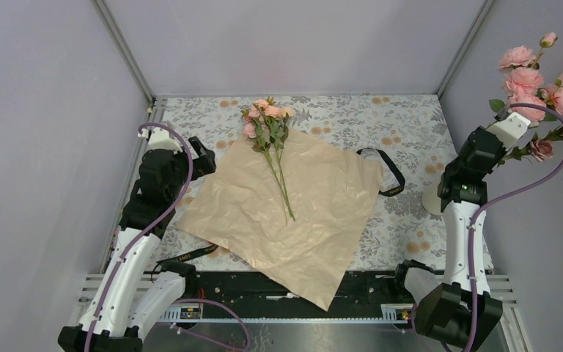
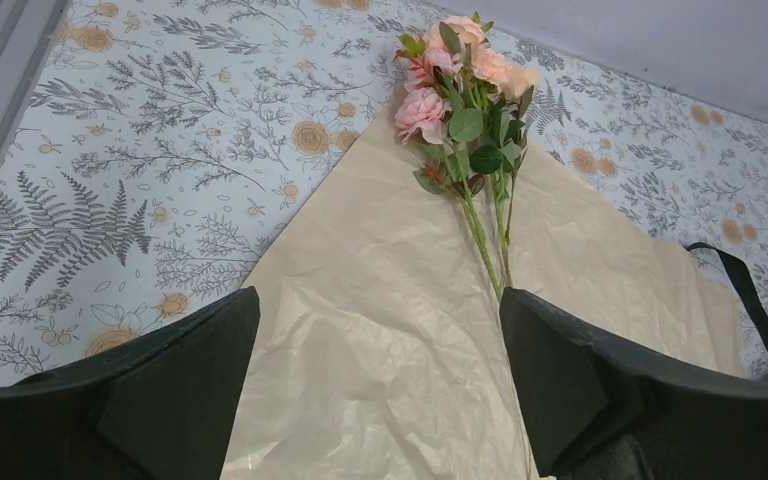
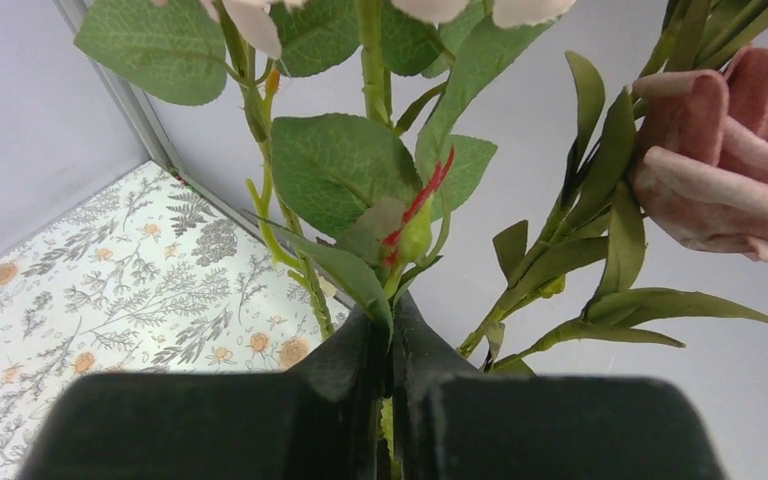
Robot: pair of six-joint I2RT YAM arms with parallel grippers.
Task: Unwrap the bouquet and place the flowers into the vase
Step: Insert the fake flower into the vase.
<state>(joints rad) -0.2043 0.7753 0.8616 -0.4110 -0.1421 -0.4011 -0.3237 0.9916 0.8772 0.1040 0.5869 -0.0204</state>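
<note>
Clearly the unwrapping is done: the paper (image 1: 293,213) lies spread flat on the tabletop (image 1: 410,125), tan side up, and the ribbon (image 1: 390,172) lies loose just off its right corner. The flowers are split in two. The raised bunch (image 1: 535,88) is upright at the right, its stems pinched in the right tool (image 3: 390,345), whose fingers are pressed together on them. The lying bunch (image 1: 267,125) rests on the far corner of the paper, heads toward the back wall. The left tool (image 2: 378,305) hangs by the left edge of the paper, fingers spread wide with nothing between them, facing that bunch. The vase already holds the raised bunch's stems, by my reading. It shows only as a pale shape beside the right arm, mostly hidden, and I cannot tell whether it stands upright. A second black strap (image 1: 190,257) lies at the paper's near left edge, by the left arm. The crinkled sheet sits under the lying stems, so a grab there may catch paper too.
</note>
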